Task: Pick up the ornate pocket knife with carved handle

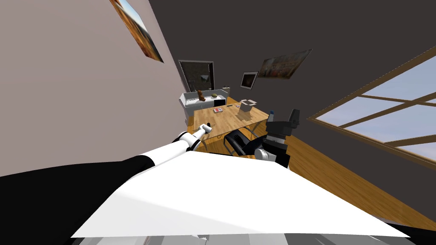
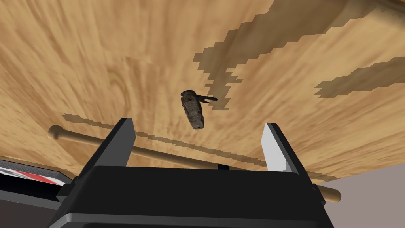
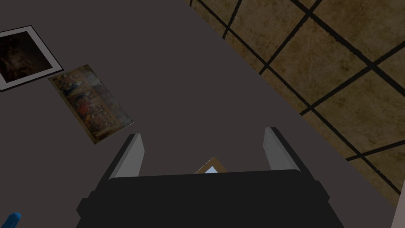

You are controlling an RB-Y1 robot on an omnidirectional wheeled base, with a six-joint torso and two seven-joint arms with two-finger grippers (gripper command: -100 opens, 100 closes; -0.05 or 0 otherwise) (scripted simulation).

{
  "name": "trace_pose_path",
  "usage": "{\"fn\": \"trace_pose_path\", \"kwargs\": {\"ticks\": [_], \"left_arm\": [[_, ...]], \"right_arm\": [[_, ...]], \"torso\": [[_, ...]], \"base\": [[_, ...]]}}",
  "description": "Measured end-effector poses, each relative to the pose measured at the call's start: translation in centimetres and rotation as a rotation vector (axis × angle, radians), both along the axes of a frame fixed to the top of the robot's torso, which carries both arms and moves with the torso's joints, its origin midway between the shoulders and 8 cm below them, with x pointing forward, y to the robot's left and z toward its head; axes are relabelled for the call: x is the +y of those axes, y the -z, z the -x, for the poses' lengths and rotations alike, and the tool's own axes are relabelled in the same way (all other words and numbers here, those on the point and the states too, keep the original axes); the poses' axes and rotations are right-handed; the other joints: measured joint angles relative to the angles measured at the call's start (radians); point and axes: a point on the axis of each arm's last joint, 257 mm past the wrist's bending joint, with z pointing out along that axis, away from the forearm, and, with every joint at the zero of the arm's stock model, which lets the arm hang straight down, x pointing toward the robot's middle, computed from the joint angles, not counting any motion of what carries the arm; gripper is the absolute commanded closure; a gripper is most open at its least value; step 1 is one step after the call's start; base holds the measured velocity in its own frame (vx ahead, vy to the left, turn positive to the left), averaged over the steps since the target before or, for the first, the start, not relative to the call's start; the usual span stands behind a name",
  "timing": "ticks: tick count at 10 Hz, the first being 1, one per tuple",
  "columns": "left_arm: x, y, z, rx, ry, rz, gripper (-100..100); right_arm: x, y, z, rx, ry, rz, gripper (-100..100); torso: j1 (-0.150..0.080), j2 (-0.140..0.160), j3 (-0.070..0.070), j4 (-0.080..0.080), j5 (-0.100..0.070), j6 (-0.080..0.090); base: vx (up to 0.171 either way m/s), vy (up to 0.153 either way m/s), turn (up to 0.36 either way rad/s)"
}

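Count, knife: one pocket knife, dark, with a carved grip and a small part sticking out at its far end.
Knife, place: flat on the wooden table, straight ahead of the left gripper and centred on the gap between its fingers, touching neither.
Left gripper, fingers: spread wide, nothing between them; the knife and the stick are lower down on the table.
Left arm, place: head view has it reaching to 12 o'clock, over the near left corner of the table.
Count, sticks: one round wooden stick with a knobbed end, lying on the table between knife and gripper body, crossing under both fingers, apart from the knife.
Count, flat red-and-white things: one close to the stick's knobbed end; what it is, cannot tell.
Count, boxes: one white open box at the table's far side, about 1 o'clock; contents cannot be told.
Count, chairs: one black chair at the table's near edge.
Count, wall pictures: three.
Window: one, at 3 o'clock.
Right gripper: raised at 1 o'clock beside the table, fingers spread, holding nothing.
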Motion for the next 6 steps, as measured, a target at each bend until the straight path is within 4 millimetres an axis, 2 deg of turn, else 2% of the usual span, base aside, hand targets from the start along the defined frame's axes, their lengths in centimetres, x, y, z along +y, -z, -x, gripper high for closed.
{"fn": "trace_pose_path", "kwargs": {"ticks": [1,3,4,5,6], "left_arm": [[1.6,0.3,0.4,0.0,-0.016,0.001,-100],[2.9,1.0,0.9,0.005,-0.03,0.001,-100],[4.2,1.3,1.1,0.003,-0.044,0.002,-100],[5.7,1.5,1.4,0.002,-0.059,0.002,-100],[6.3,1.6,1.7,-0.004,-0.061,0.002,-100]], "right_arm": [[0.0,0.0,0.0,0.0,0.0,0.0,0],[0.0,0.0,0.0,0.0,0.0,0.0,0],[0.0,0.0,0.0,0.0,0.0,0.0,0],[0.0,0.0,0.0,0.0,0.0,0.0,0],[0.0,0.0,0.0,0.0,0.0,0.0,0]], "torso": [[-0.002,0.0,0.0,0.0,0.0,0.0],[-0.003,-0.001,0.0,0.0,-0.001,0.0],[-0.003,-0.001,0.0,0.0,-0.001,0.0],[-0.004,-0.001,0.0,0.0,-0.001,0.0],[-0.003,0.0,0.0,0.0,-0.001,0.0]], "base": [[0.019,-0.045,-0.102],[0.01,-0.043,-0.105],[0.011,-0.062,-0.2],[0.012,-0.041,-0.032],[0.008,-0.016,0.039]]}}
